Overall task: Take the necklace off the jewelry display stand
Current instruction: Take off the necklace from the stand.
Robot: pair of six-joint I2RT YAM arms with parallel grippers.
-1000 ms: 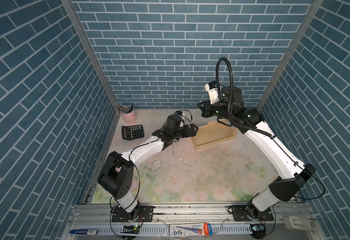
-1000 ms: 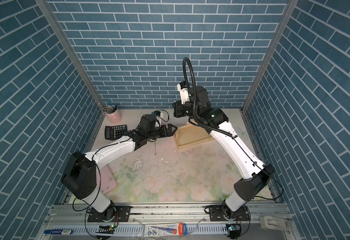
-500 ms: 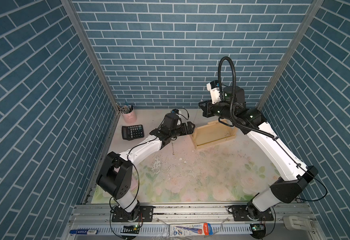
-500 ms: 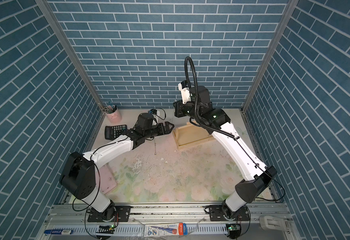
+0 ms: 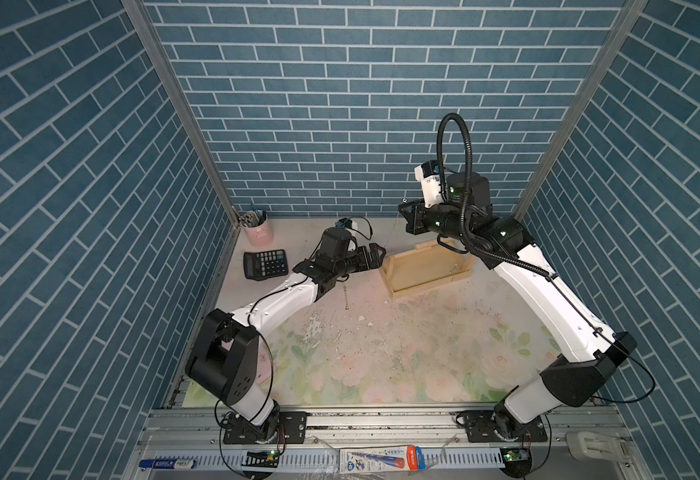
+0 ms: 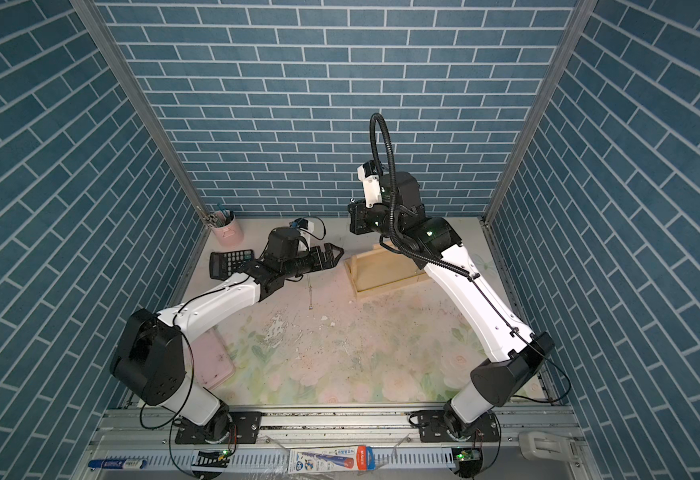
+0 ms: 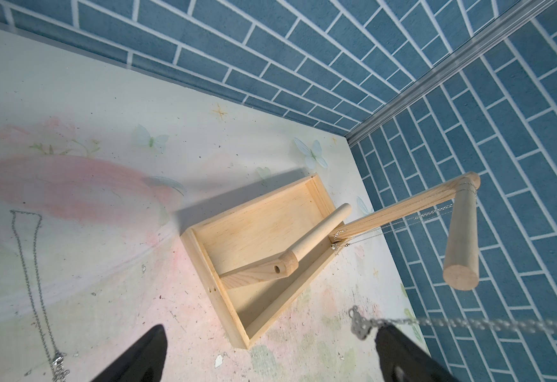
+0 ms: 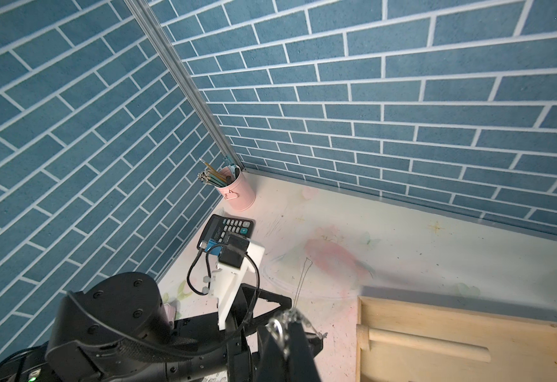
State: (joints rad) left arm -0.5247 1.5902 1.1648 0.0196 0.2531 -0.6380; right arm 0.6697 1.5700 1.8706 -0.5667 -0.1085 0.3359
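We find the widest free room over the front and middle of the table (image 5: 402, 365); only crumbs and a flat pink pad (image 6: 211, 357), front left, lie there. The stand (image 5: 423, 266) blocks the back right-centre; the left gripper (image 7: 270, 330), jaws wide, sits just beside its left end. A stretched chain (image 7: 469, 321) crosses one fingertip (image 7: 399, 347) and runs up to the closed right gripper (image 8: 287, 330); it bars that gap. A loose chain (image 5: 345, 295) lies under the left arm; the calculator (image 5: 265, 264) and pink cup (image 5: 257, 230) fill the back left corner; walls (image 5: 340, 124) close three sides.
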